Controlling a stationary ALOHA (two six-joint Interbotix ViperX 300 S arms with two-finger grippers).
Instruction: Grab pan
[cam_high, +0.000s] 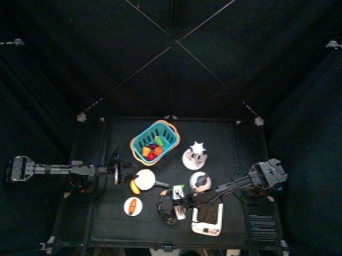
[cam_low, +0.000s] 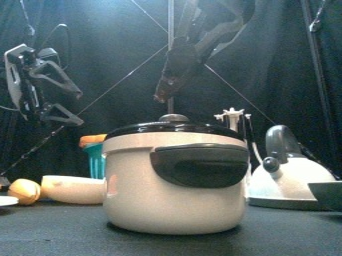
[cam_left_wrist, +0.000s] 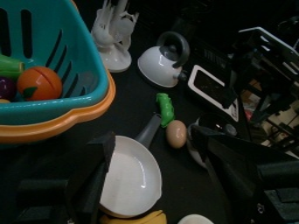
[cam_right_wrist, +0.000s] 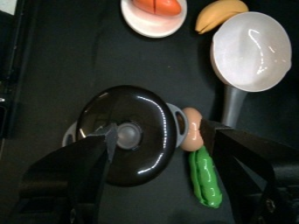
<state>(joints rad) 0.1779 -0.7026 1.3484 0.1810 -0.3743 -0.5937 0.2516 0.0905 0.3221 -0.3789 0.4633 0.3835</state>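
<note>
The pan (cam_right_wrist: 253, 51) is crowded: a big pot (cam_right_wrist: 138, 136) at five o'clock, an egg (cam_right_wrist: 193, 127) and green pepper (cam_right_wrist: 205, 175) beside its handle.

White pan (cam_left_wrist: 126, 179) between open tool (cam_left_wrist: 176, 188) jaws; teal basket (cam_left_wrist: 59, 105) beside; kettle (cam_left_wrist: 163, 63) beyond.

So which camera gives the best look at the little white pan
The left wrist view: the white pan lies close and large between that hand's jaws, with its dark handle running toward the green vegetable. The right wrist view shows the pan's bowl and handle too, but at the picture's edge. From the top it is tiny. The front view doesn't clearly show it.
</note>
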